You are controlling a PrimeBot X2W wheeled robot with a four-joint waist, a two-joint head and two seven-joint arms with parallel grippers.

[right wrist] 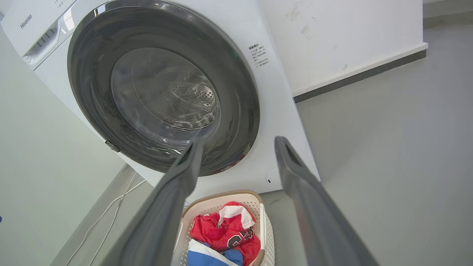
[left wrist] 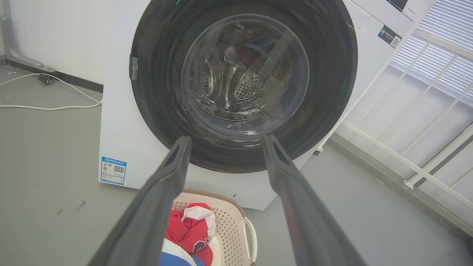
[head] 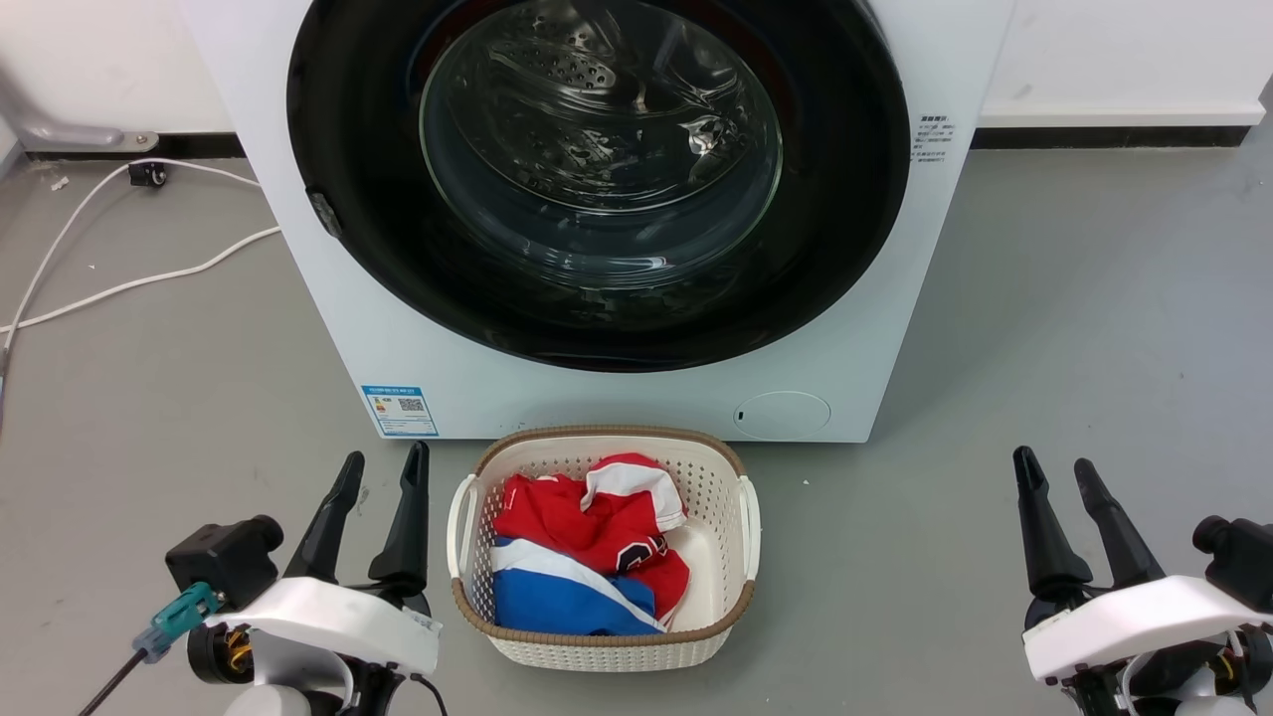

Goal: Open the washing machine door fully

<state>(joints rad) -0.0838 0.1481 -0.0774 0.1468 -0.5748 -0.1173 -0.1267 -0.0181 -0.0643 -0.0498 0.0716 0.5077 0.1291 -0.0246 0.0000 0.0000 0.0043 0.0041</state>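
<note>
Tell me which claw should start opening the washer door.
Left, probably. The washing machine door is shut, and the grey tab on its rim, likely the catch, sits on the robot's left. The open left claw is on that side; the open right claw is beyond the opposite edge.

One washing machine (head: pixel 636 403), one door (head: pixel 845 199), one basket (head: pixel 607 651) (part-filled), left hand (head: pixel 386 454), right hand (head: pixel 1052 458)

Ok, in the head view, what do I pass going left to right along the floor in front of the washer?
left gripper → basket of red, white and blue clothes → right gripper
</note>
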